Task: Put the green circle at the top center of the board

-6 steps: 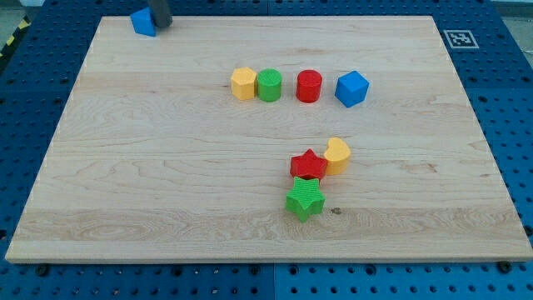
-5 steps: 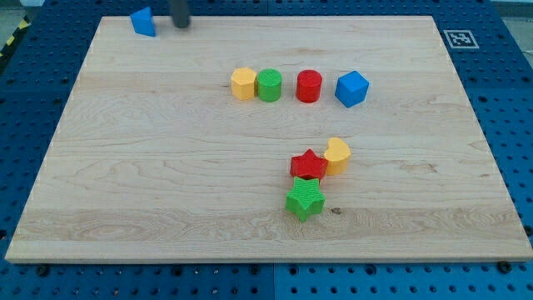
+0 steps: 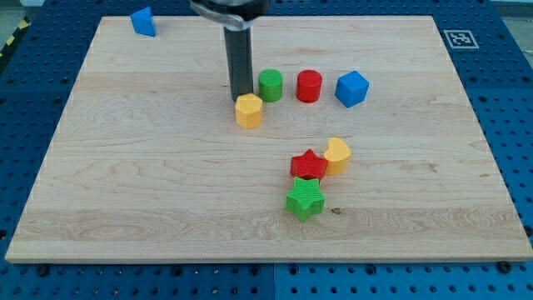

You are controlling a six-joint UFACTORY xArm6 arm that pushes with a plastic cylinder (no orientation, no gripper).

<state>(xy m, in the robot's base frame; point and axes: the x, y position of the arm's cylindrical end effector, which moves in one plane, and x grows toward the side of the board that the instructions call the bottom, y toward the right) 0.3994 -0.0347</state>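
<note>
The green circle (image 3: 270,85) stands on the wooden board (image 3: 166,183) in the upper middle, left of a red circle (image 3: 309,86). My tip (image 3: 241,97) is just left of the green circle and touches the top edge of a yellow hexagon block (image 3: 248,110), which lies below and left of the green circle. The rod rises straight up from the tip to the view's top.
A blue cube (image 3: 351,88) is right of the red circle. A blue block (image 3: 143,22) sits at the top left corner. A red star (image 3: 308,164), a yellow heart (image 3: 336,155) and a green star (image 3: 305,198) cluster lower centre. A marker tag (image 3: 458,38) is at the top right.
My tip has moved from the top left of the board down and right to beside the green circle. The yellow hexagon has been pushed downward, away from the green circle.
</note>
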